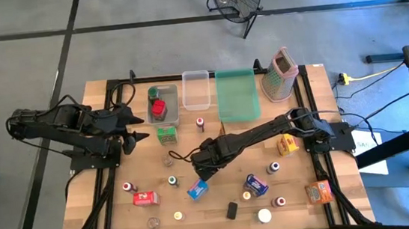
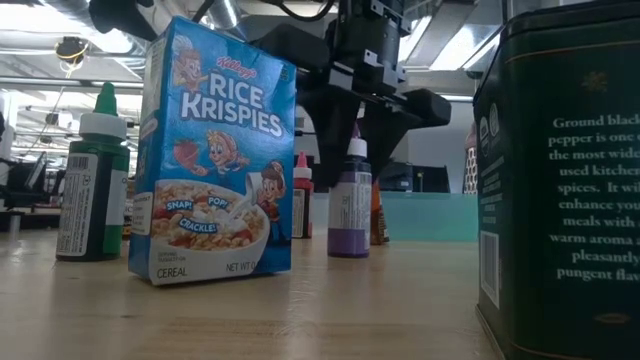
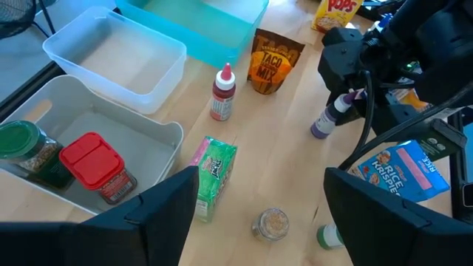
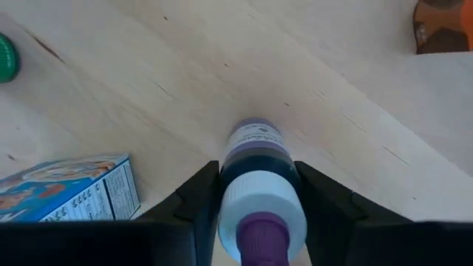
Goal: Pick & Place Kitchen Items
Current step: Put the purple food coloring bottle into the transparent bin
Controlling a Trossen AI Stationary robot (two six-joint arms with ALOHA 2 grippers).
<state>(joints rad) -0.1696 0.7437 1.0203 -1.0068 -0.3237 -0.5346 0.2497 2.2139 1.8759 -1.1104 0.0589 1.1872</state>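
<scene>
A small purple bottle [image 3: 323,125] with a white collar and a purple tip stands upright on its base near the middle of the table [image 1: 124,212]. My right gripper [image 1: 201,162] hangs right over it, pointing down, with one finger on each side of its top. In the high view the gripper hides the bottle. A blue Rice Krispies box [image 1: 197,189] stands just nearer the front edge. My left gripper [image 1: 140,128] waits open above the table's left side, holding nothing. A small green box [image 1: 166,135] stands beside it. My right gripper has the purple bottle's white collar [image 4: 262,203] between its two fingers, one dark finger [image 4: 196,199] against each side. The fingers come from above, pointing down. The bottle stands upright with its base [image 2: 349,250] on the table.
At the far edge stand a grey bin [image 1: 175,114] holding a red-lidded jar, a clear bin [image 1: 196,89], a green tray [image 1: 236,94] and a pinkish grater [image 1: 279,73]. A red-capped bottle [image 1: 200,122] and a taco mix pouch [image 3: 273,63] stand near the purple bottle. Other small items lie scattered toward the front.
</scene>
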